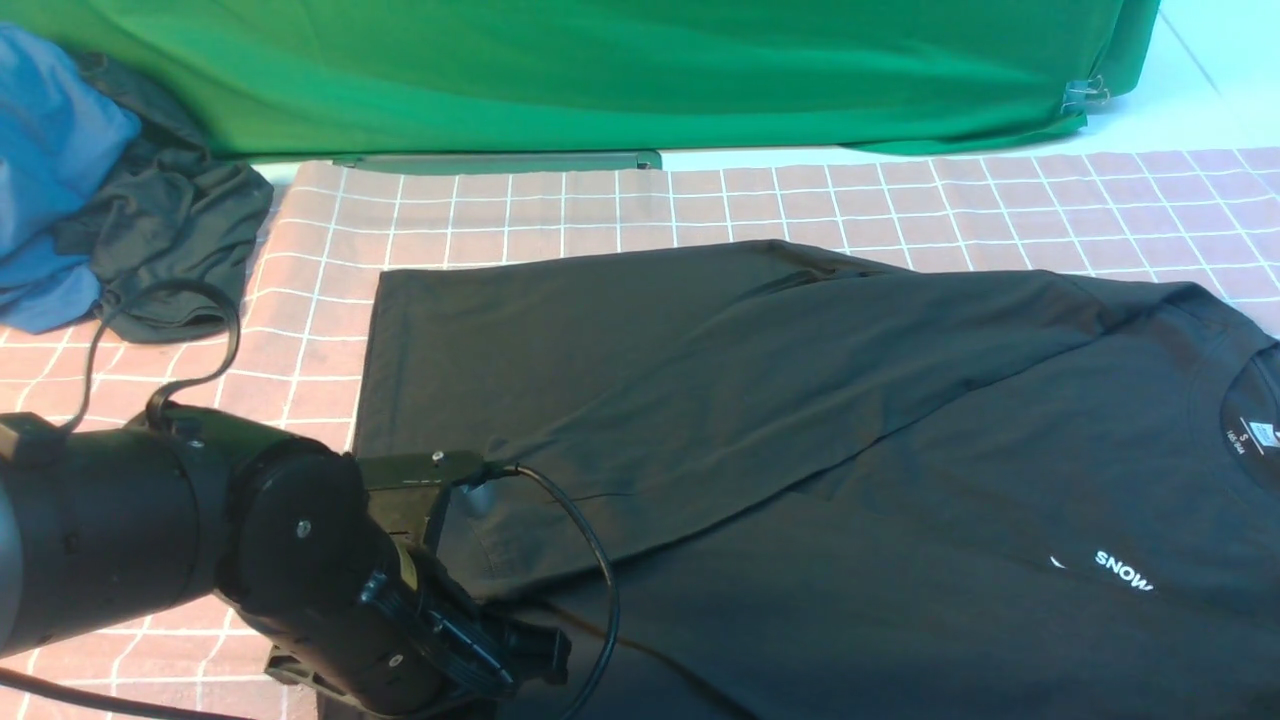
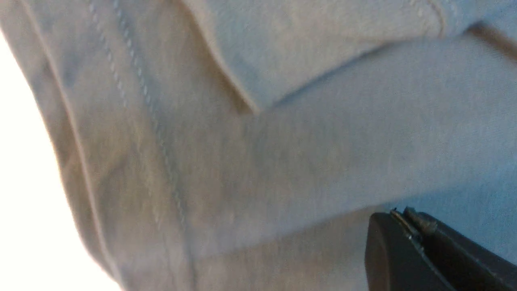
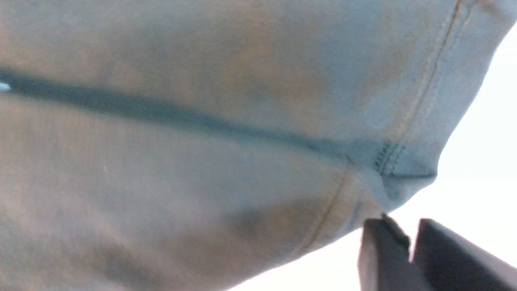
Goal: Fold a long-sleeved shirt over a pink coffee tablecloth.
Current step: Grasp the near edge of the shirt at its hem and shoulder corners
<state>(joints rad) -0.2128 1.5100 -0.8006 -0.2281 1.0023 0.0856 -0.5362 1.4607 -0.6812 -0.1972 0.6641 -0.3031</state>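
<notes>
- Black cotton long-sleeved shirt (image 1: 800, 400): flat on pink coffee tablecloth (image 1: 500, 210), one sleeve laid across body.
- Left gripper (image 2: 404, 220): clenched near hem; pinched cloth not discernible.
- Right gripper (image 3: 406, 230): jaws narrowly parted, empty, beside stitched corner.
- Advice: grip both layers, lift corners evenly.

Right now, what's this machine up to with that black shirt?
A two-armed robot is folding a black long-sleeved shirt spread on the pink checked tablecloth. One layer already lies folded across its body. The left fingers are shut down by the hem end; the right fingers, slightly apart, sit at a stitched shirt edge.
</notes>
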